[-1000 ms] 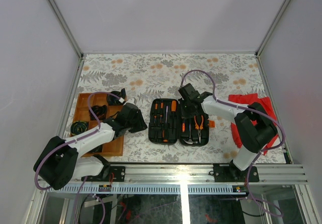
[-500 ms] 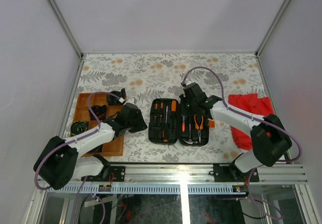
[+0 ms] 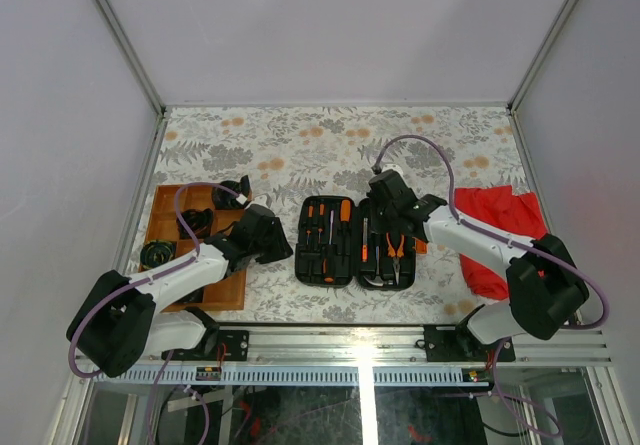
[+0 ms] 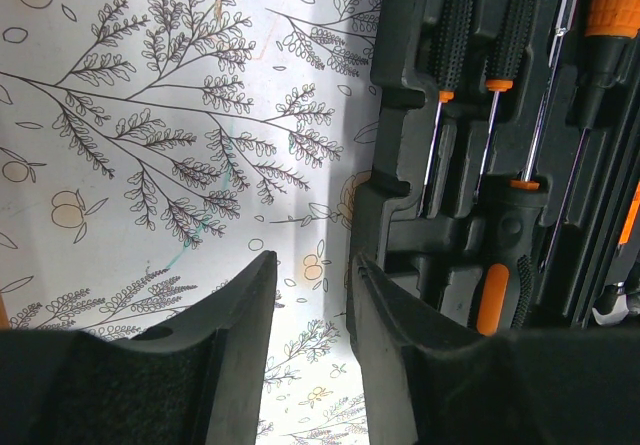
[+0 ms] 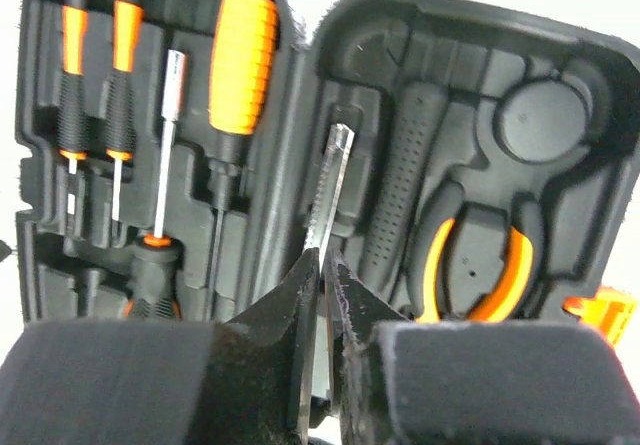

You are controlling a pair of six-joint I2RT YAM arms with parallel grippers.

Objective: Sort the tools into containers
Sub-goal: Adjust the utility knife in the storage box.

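Note:
The black tool case (image 3: pixel 312 265) lies open mid-table, with orange-and-black screwdrivers (image 3: pixel 327 227) in its left half and orange-handled pliers (image 3: pixel 397 245) in its right half. My right gripper (image 3: pixel 385 208) hovers over the right half. In the right wrist view it (image 5: pixel 325 265) is almost shut and empty, above a slim flat steel tool (image 5: pixel 335 180) with a toothed edge, lying in the case (image 5: pixel 560 65) next to the pliers (image 5: pixel 470 265). My left gripper (image 3: pixel 275 237) is open and empty over the cloth beside the case's left edge (image 4: pixel 385 215), as the left wrist view (image 4: pixel 310 305) shows.
The orange-brown wooden tray (image 3: pixel 160 203) sits at the left edge, holding black objects, partly hidden by my left arm. A red cloth (image 3: pixel 500 215) lies right of the case. An orange latch (image 5: pixel 600 315) sticks out of the case's right side. A floral tablecloth (image 3: pixel 300 145) covers the table.
My right gripper has shifted a little to the right and nearer over the case, and the right arm's elbow has swung outward. The left arm has not moved.

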